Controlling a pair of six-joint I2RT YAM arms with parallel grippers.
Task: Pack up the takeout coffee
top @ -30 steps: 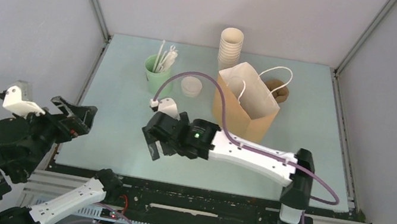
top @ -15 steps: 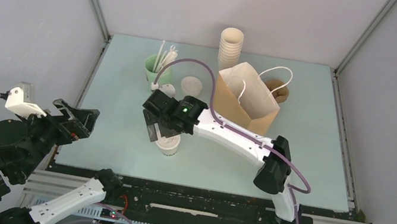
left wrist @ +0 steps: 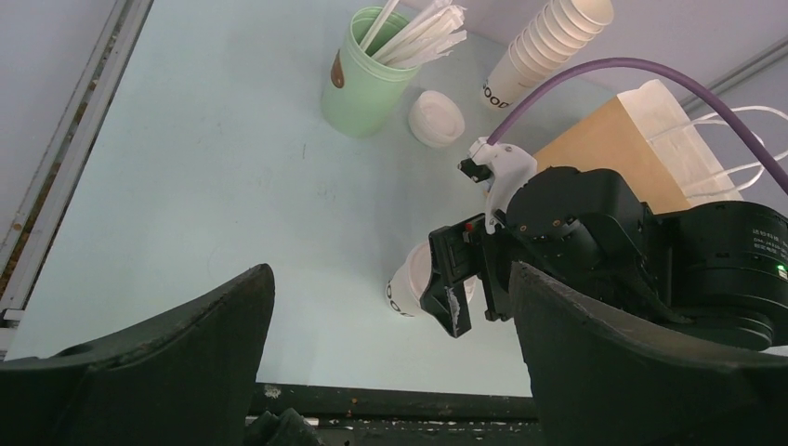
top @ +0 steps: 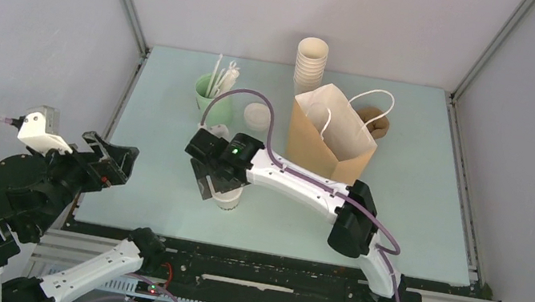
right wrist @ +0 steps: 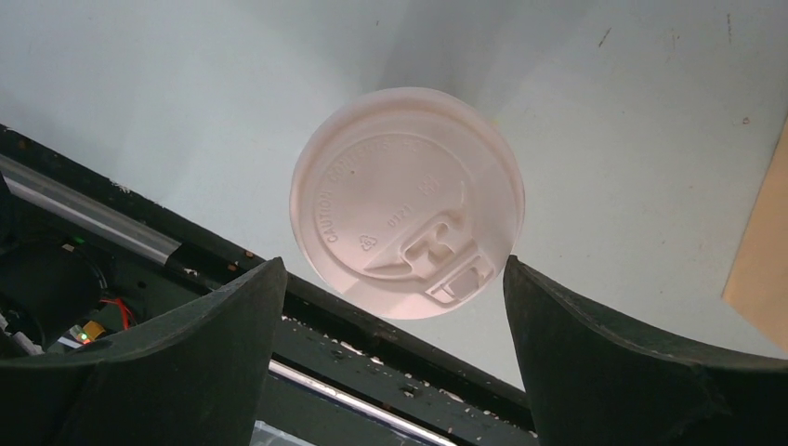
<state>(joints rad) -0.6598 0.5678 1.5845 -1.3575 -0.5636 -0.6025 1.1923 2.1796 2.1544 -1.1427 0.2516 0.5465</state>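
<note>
The right gripper (top: 212,181) hangs over the takeout coffee (right wrist: 406,200), jaws wide, the lid framed between its fingers and neither one touching. The cup stands upright near the front edge of the table (top: 151,197), with the paper bag (top: 331,141) at its 2 o'clock. The smart play looks like this: drop lower, catch the paper wall below the lid rim, squeeze gently. The left gripper (top: 112,161) sits wide open at 9 o'clock.

One lidded coffee cup (right wrist: 406,200), one stack of lidless white cups (top: 311,62) (the number within it cannot be told), one green cup of straws (top: 206,97), one loose white lid (top: 257,115) and one paper bag (top: 329,149) are counted.
</note>
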